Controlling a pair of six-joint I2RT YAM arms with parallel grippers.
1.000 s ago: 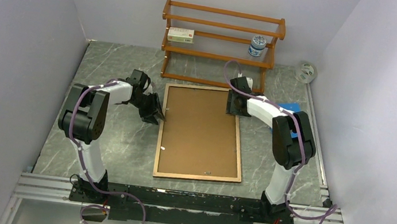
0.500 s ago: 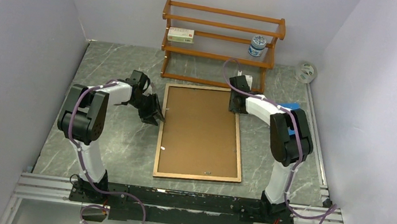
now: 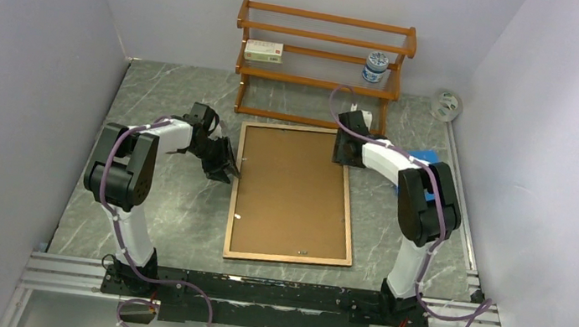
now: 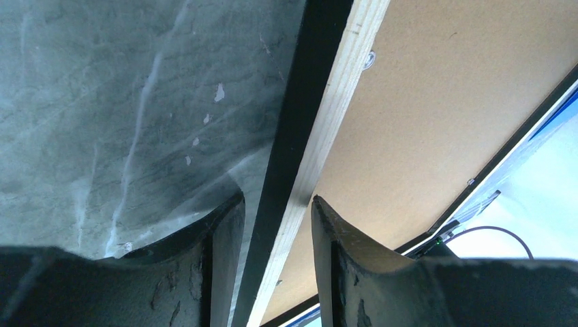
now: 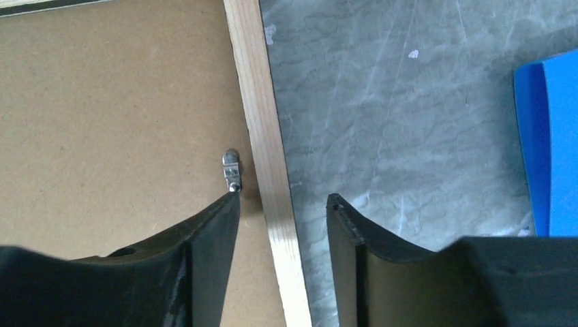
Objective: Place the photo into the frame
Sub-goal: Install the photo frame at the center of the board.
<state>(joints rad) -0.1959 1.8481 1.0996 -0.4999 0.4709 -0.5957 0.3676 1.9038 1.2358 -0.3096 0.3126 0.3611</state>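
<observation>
The frame [image 3: 286, 258] lies face down on the table, its light wood back up, with a brown backing board [image 3: 291, 189] inside it. The photo is out of view. My left gripper [image 3: 226, 168] straddles the frame's left border [image 4: 320, 129]; its jaws stand apart, and a strip of table shows beside the left finger [image 4: 225, 231]. My right gripper [image 3: 344, 155] straddles the right border [image 5: 262, 136] near the top corner. It is open, and its left fingertip [image 5: 228, 204] touches a small metal clip [image 5: 232, 170] on the board.
A blue sheet [image 3: 422, 156] lies on the table beneath the right arm and shows at the right wrist view's edge [image 5: 549, 150]. A wooden rack [image 3: 319, 83] with a box [image 3: 263, 50] and a jar [image 3: 376, 67] stands behind the frame. A tape roll [image 3: 446, 105] sits far right.
The right wrist nudged slightly left and back again at the frame's top right edge. The left arm and the frame have not moved.
</observation>
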